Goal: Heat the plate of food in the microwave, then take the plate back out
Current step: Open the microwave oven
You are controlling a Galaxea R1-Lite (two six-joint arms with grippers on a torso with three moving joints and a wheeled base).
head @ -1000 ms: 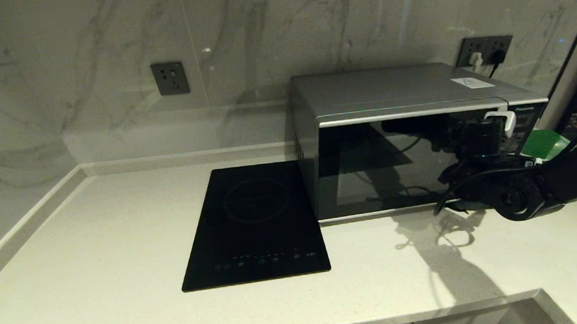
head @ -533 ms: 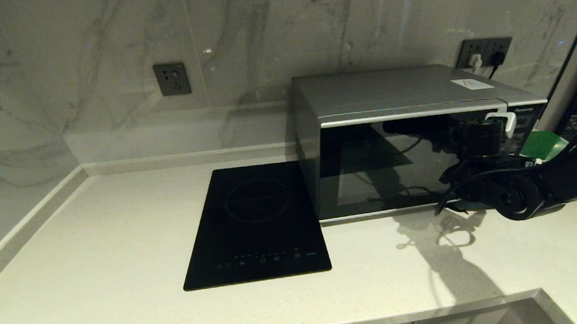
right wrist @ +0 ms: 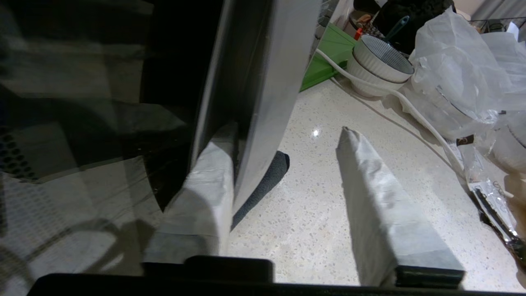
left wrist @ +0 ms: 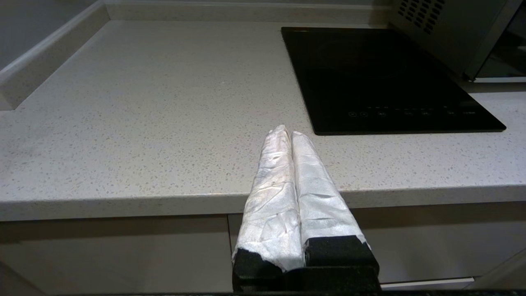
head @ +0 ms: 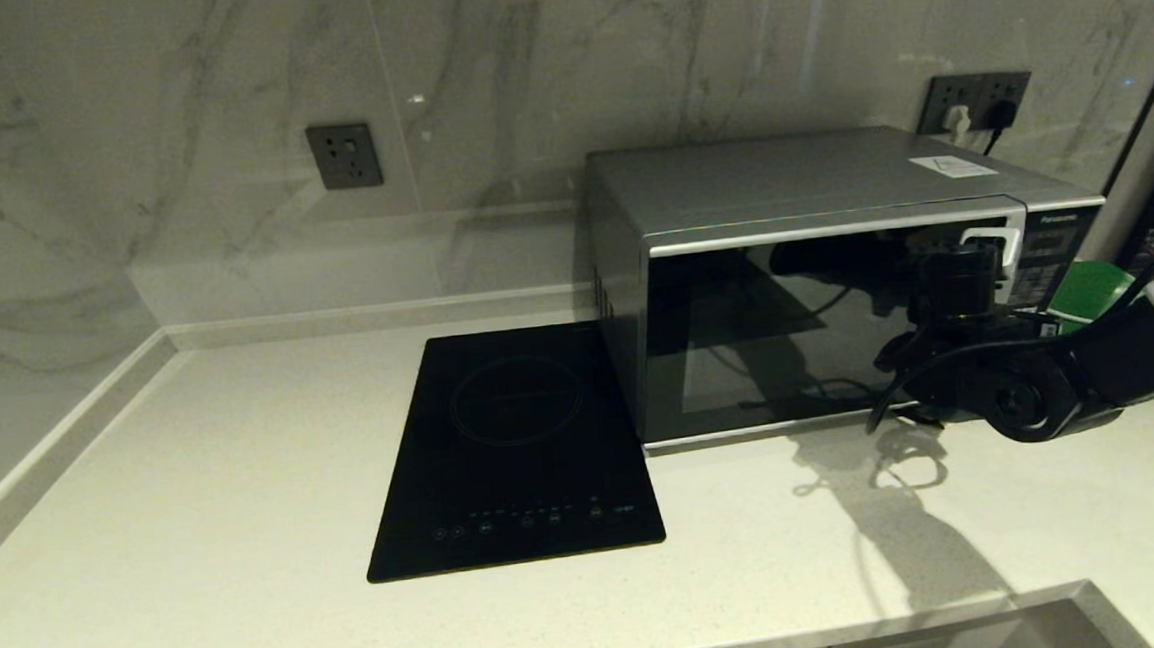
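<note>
Right now your right end effector [right wrist: 283,164] sits at the right edge of the microwave [head: 795,281], in the right middle of the head frame, with its fingers spread apart. In the wrist picture one padded finger [right wrist: 201,193] lies tucked behind the silver handle strip [right wrist: 263,94] of the door while the other [right wrist: 382,205] stands clear over the table [head: 196,488]. I judge that placement is meant for hooking the strip and swinging the door open, since the door looks shut or only barely cracked.

You will not find the plate of food in any of these pictures; it may be behind the dark glass, but nothing there can be made out.

Your left end effector [left wrist: 291,135] hangs low at the front edge of the table, fingers pressed together and holding nothing, well away from the work.

As for the surroundings, the table is pale speckled stone with a flat black cooktop [head: 514,448] just left of the microwave and marble wall behind. To the right of the microwave lie a green tray [right wrist: 328,57], stacked white bowls [right wrist: 378,65], a white cable [right wrist: 411,111] and plastic bags [right wrist: 464,74], so watch that side when the arm pulls back.
</note>
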